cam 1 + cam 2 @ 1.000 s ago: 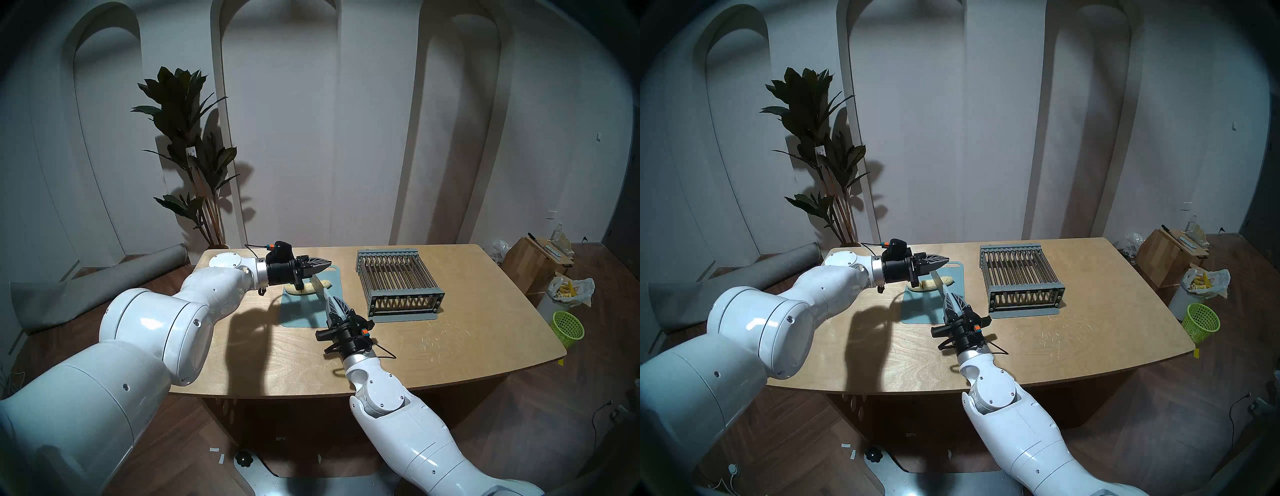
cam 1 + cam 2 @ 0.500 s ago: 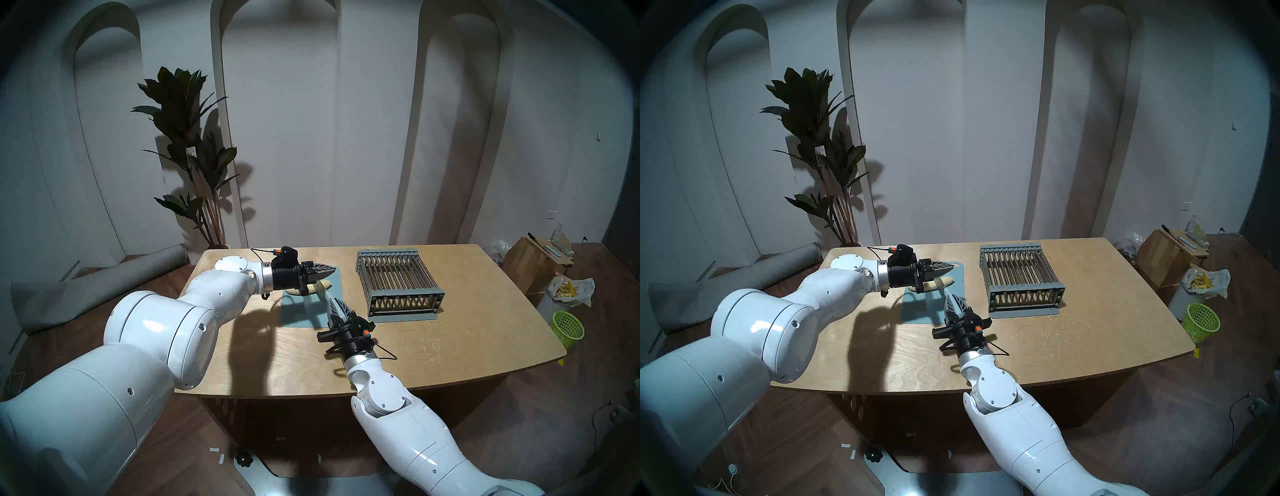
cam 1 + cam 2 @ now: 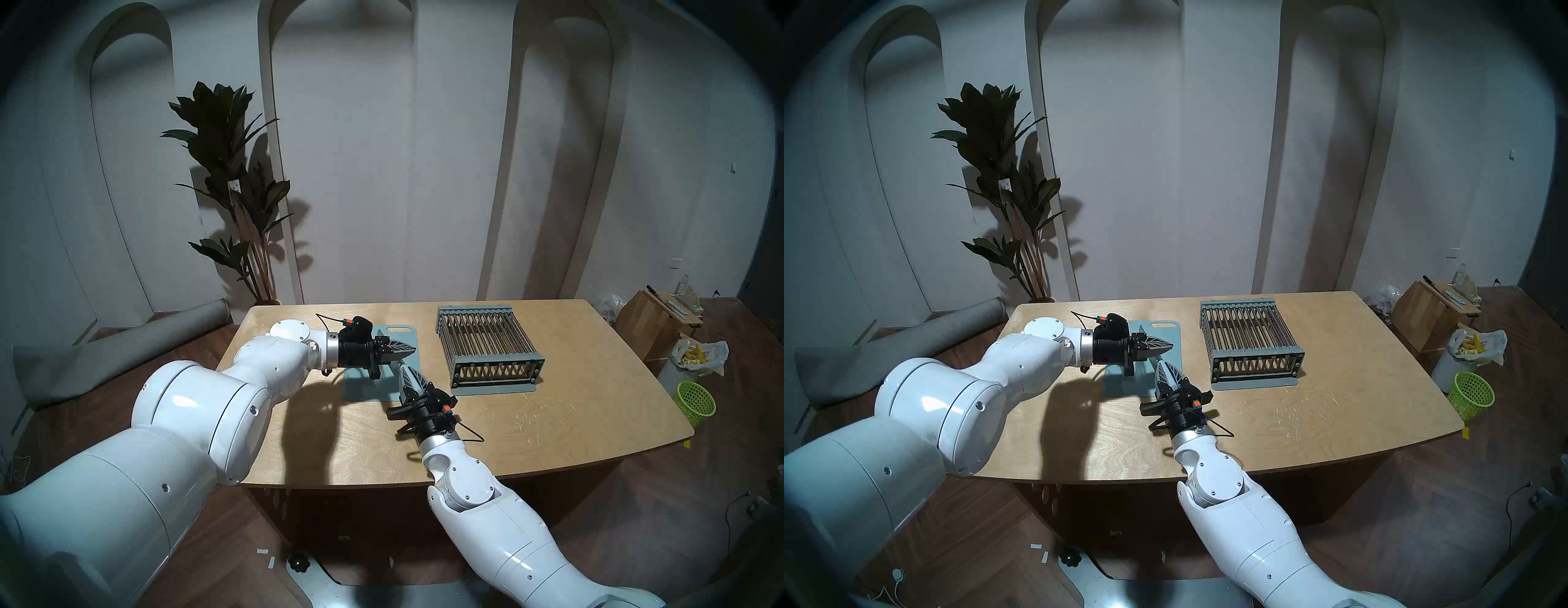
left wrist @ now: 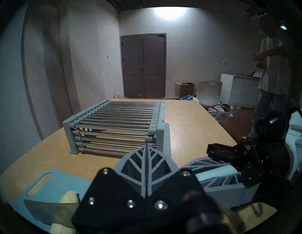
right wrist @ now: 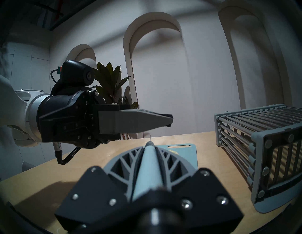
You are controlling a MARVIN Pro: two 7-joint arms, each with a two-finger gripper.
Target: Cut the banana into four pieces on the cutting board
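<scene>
1. right gripper (image 3: 410, 379) jaws are clamped on the knife (image 4: 49, 210) handle; left gripper (image 3: 396, 350) jaws are together, empty.
2. banana (image 4: 69, 196) lies on the cutting board (image 3: 365, 388), under the left gripper, unsteadied.
3. pressing the blade could roll it off the cutting board.

My right gripper (image 5: 147, 147) has its two grey ribbed fingers pressed against a pale knife handle (image 5: 147, 168), with a thin blade tip (image 5: 149, 138) poking out past them. Beyond lies the blue-grey cutting board (image 5: 188, 156) on the wooden table (image 5: 101, 158), its handle slot at the far end. My left gripper (image 5: 168, 119) hangs above the table on the left, fingers together. A grey slatted rack (image 5: 261, 147) stands to the right of the board.
</scene>
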